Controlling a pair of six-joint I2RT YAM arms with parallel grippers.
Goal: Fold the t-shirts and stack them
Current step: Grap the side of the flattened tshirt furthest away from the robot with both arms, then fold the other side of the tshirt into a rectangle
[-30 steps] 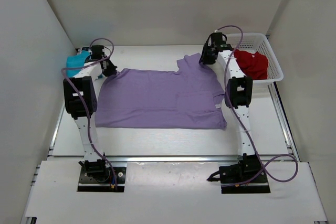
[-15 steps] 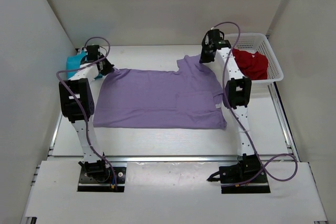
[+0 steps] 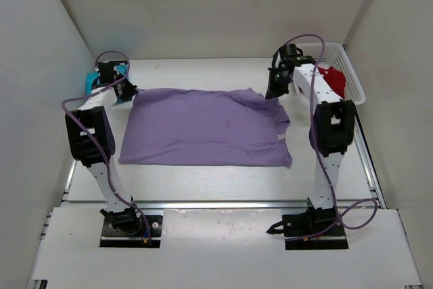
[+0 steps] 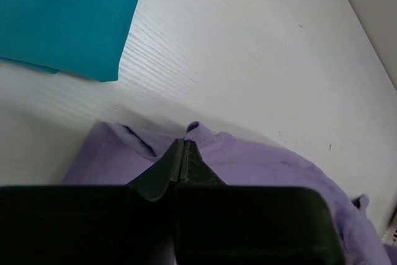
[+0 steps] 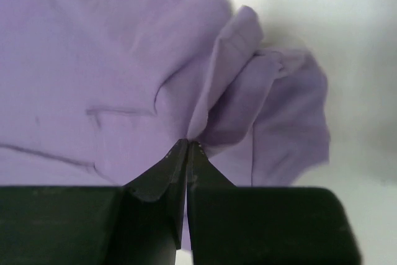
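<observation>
Both arms reached forward over the table (image 3: 203, 175), elbows raised. The left gripper (image 3: 127, 93) was clamped on the far-left corner of the lavender t-shirt (image 3: 203, 126), and the right gripper (image 3: 272, 94) pinched its bunched far-right edge. The teal t-shirt (image 3: 90, 80) lay at far left; the red t-shirt (image 3: 336, 79) sat in the basket (image 3: 356, 84).

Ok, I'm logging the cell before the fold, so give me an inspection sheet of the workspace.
Surface: white table, no spills seen.
Job's things: lavender t-shirt spread flat mid-table; teal t-shirt at the far left; red t-shirt bunched in the white mesh basket.
Clutter: the basket at the far right; nothing else seen.
Tools: left tool and right tool each shut on a far corner of the lavender t-shirt.
Cables: purple cables loop off both arms.
Surroundings: white walls on three sides.
</observation>
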